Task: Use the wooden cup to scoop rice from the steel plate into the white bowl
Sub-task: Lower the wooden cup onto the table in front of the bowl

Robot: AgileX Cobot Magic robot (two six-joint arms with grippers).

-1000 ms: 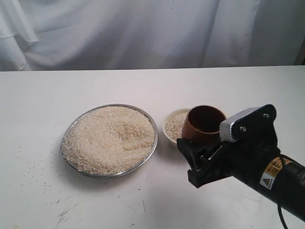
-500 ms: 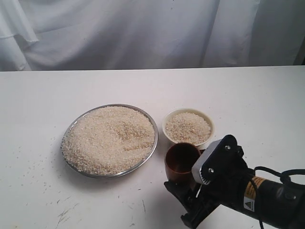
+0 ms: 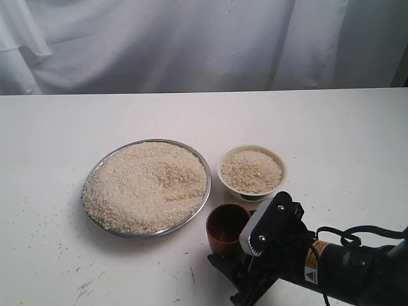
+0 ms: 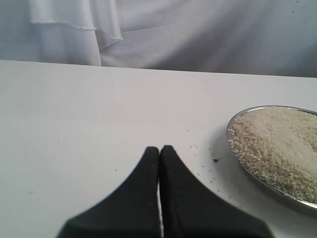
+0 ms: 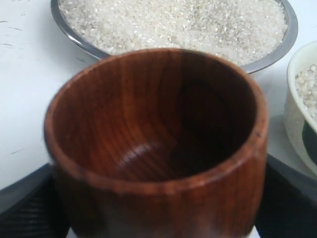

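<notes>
The right end effector (image 5: 158,214) was clamped on the empty, upright wooden cup (image 3: 225,228), low over the desk (image 3: 319,121). Just ahead of it sat the steel plate (image 3: 150,234) heaped with rice (image 3: 146,185) and the white bowl (image 3: 228,185), also holding some. The left end effector (image 4: 159,158) had its jaws together on nothing, the plate near it.

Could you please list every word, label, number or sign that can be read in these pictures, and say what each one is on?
Sticker on the right arm: a black warning triangle on white below an orange band; any wording is too small and blurred to read.
Steel plate, white bowl, wooden cup: no text or marks visible in any view.
</notes>
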